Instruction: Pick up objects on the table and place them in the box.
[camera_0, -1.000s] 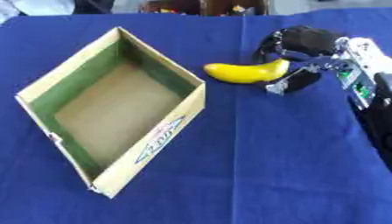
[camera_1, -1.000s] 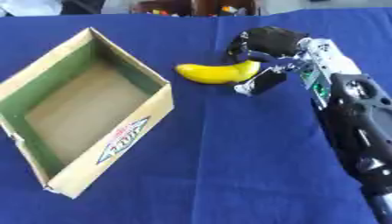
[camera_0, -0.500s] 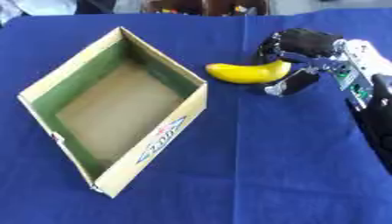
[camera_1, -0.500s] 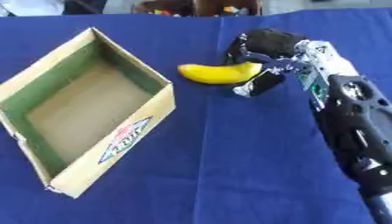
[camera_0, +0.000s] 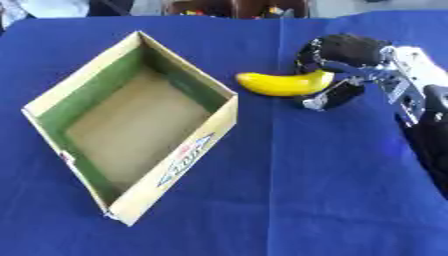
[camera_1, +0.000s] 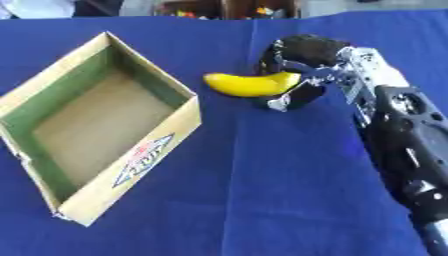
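A yellow banana (camera_0: 282, 83) lies just right of the open cardboard box (camera_0: 223, 114), over the blue cloth. My right hand (camera_0: 343, 65) comes in from the right and is curled round the banana's right end, fingers above it and thumb (camera_0: 327, 97) below. The box is open at the top, with green inner walls and a bare brown floor; nothing lies in it. My left hand shows in neither view.
A blue cloth (camera_0: 306, 190) covers the whole table. My right forearm (camera_1: 402, 145) stretches along the right side. Shelves with small coloured things (camera_0: 236, 7) stand beyond the far edge.
The banana and my right hand have shifted slightly toward the box; the grip looks the same.
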